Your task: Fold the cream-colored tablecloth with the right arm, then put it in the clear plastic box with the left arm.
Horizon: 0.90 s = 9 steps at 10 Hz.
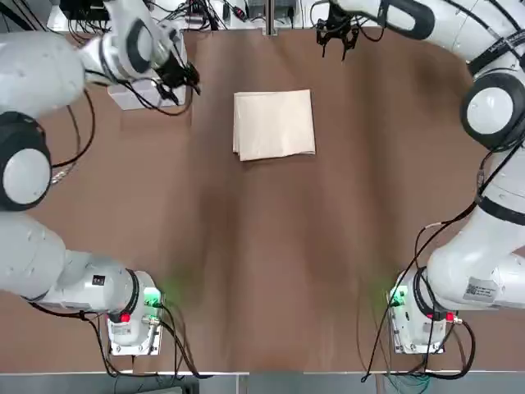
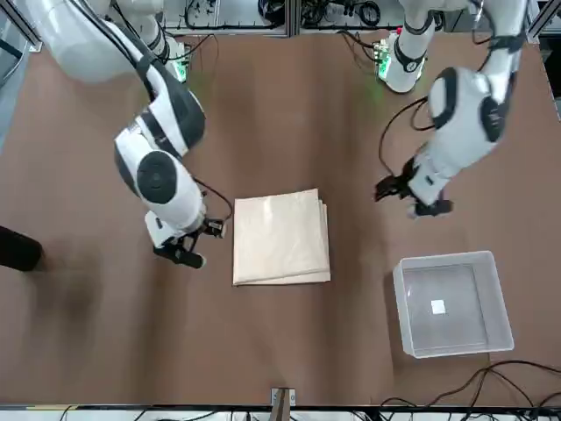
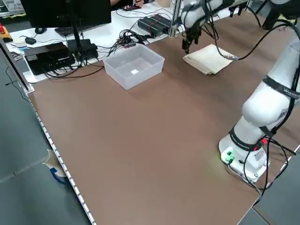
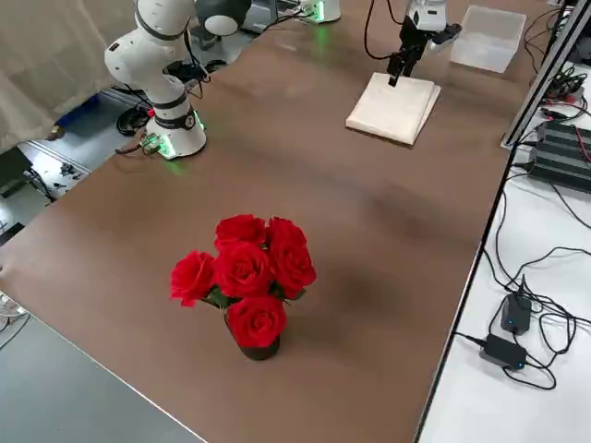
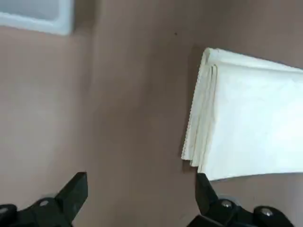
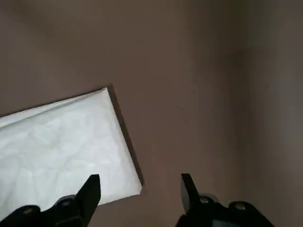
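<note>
Front view: clear plastic box [image 2: 491, 333] beside folded tablecloth [image 2: 280, 239].

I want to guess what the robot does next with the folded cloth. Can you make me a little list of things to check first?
1. Cream-colored tablecloth folded into a neat stack, flat on the table: ok.
2. Clear plastic box holds no objects, only a small white mark on its bottom: ok.
3. Left gripper open and holding nothing: ok.
4. Left gripper over the cloth: not ok; it hangs between the cloth and the box, beside the cloth's edge.
5. Right gripper off the cloth: ok; it sits beside the cloth's other edge, fingers apart, holding nothing.
6. Box within the left arm's reach: probably ok, it sits on that arm's side.
</note>
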### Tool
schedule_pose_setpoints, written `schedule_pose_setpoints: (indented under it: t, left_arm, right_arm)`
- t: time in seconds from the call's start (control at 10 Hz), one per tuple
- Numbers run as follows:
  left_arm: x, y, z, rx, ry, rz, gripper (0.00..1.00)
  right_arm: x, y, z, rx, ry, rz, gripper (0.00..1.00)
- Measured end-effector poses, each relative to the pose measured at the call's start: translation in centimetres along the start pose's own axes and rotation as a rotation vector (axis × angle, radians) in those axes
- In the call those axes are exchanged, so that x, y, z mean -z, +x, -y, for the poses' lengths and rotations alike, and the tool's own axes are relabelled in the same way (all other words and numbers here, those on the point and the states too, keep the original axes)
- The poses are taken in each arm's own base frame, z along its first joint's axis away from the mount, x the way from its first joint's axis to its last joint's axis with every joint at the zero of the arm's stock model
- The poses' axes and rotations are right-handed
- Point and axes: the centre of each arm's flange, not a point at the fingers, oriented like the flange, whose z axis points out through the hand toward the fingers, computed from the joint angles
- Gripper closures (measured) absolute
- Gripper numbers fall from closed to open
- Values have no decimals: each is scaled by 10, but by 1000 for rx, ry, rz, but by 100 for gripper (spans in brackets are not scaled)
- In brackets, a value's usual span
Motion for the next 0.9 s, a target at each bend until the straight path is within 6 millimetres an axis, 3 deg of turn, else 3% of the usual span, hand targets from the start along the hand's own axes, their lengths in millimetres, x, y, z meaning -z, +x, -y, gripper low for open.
schedule_pose_setpoints:
  t: [0.4, 0.6, 0.9]
  left_arm:
    - [-107, 8, -24, -18, -56, -55, 0]
    - [-130, 18, -38, -20, -84, -34, 0]
    - [-155, 29, -59, -25, -128, -8, 0]
  right_arm:
    - [17, 27, -47, 35, -10, 23, 23]
    - [23, 39, -67, 73, -4, 42, 23]
    - [23, 72, -121, 103, 27, 99, 23]
